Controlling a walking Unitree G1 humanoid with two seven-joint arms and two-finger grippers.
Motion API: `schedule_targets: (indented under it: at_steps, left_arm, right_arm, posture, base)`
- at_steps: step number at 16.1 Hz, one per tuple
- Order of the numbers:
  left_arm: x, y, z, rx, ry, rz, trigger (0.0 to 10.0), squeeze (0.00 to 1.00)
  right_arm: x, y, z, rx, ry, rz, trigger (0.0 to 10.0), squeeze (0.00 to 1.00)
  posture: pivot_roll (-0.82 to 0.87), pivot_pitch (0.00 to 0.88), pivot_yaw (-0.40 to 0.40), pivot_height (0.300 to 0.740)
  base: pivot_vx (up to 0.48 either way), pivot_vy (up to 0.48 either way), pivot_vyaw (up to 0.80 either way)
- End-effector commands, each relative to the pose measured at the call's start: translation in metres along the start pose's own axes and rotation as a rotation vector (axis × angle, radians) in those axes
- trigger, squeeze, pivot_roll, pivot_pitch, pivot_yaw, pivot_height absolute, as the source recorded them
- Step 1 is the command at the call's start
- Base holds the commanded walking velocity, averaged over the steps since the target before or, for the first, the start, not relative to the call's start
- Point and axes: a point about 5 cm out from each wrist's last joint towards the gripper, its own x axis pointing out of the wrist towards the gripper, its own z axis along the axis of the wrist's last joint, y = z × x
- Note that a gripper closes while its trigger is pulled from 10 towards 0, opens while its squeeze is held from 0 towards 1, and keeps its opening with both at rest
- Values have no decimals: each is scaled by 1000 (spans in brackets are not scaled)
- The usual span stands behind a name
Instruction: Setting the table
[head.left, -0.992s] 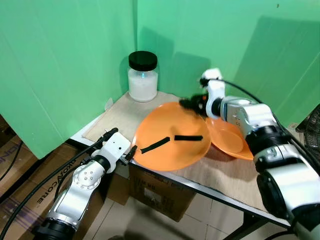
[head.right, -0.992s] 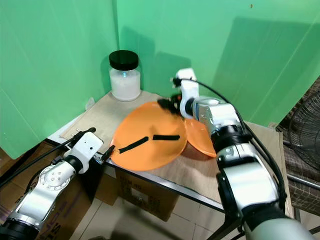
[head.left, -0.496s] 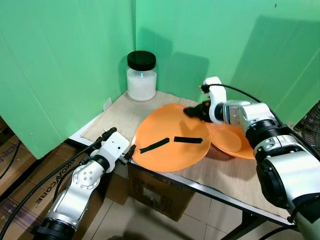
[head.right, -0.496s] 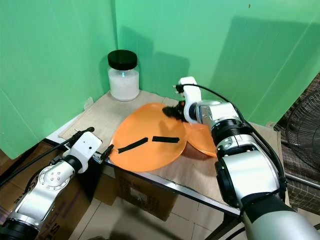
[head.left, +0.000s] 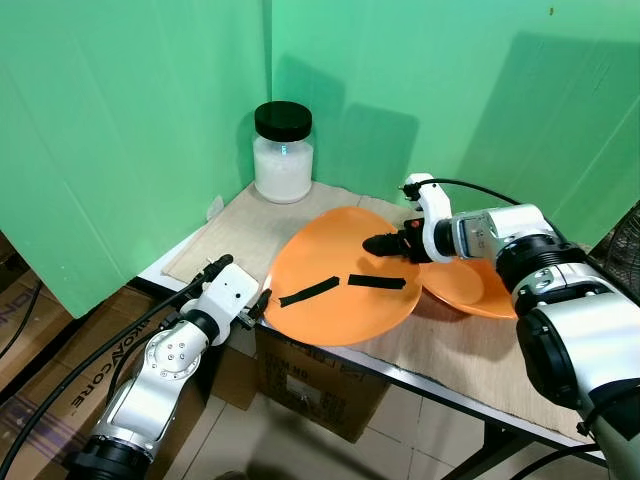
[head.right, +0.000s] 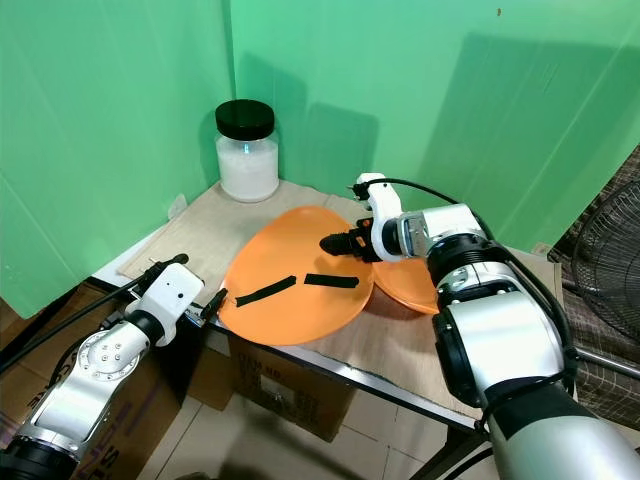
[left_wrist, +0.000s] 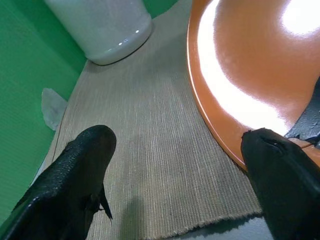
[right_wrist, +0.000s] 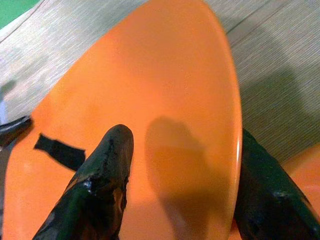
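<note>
Glossy orange plate (head.left: 340, 285) bears two black strips (head.left: 345, 286).

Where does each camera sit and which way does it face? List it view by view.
Eye views: head, looking down at the table; both arms show.
Left wrist: along the left end effector, toward the large orange plate and jar.
Right wrist: along the right end effector, astride that plate's rim.
Shared: the plate with black strips.

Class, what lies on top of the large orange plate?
Two black strips lie on the plate; the right claw straddles its far rim. Whatever is underneath is hidden.
</note>
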Motion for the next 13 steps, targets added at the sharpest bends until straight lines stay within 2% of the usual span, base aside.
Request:
schedule_targets:
  at_steps: [1, 2, 3, 4, 8, 13]
  left_arm:
    - [-6, -14, -34, -1, 170, -49, 10000, 0]
    - [-5, -14, -34, -1, 170, -49, 10000, 0]
    - [-5, -13, -34, -2, 169, -48, 10000, 0]
    - [-5, -13, -33, -2, 168, -47, 10000, 0]
    - [-5, -12, -35, 6, 174, -39, 10000, 0]
    - [-5, -10, -35, 10, 176, -31, 10000, 0]
  right_arm:
    - [-9, 0, 7, 22, 11, 38, 9098, 0]
    - [-9, 0, 7, 26, 13, 42, 9098, 0]
    - [-11, 0, 8, 45, -1, 51, 3333, 0]
    - [-12, -1, 8, 59, -8, 61, 0, 0]
    - [-17, 4, 12, 115, -29, 166, 0, 0]
    - [-15, 6, 7, 170, -29, 205, 0, 0]
  posture:
    - [43, 0, -91, 740]
    - [43, 0, -91, 740]
    - [42, 0, -91, 740]
    - [41, 0, -92, 740]
    - [41, 0, -93, 740]
    - [37, 0, -87, 740]
  base:
    - [0, 0, 0]
    - [0, 0, 0]
    - [0, 0, 0]
    - [0, 0, 0]
    - [0, 0, 0]
    - [0, 0, 0]
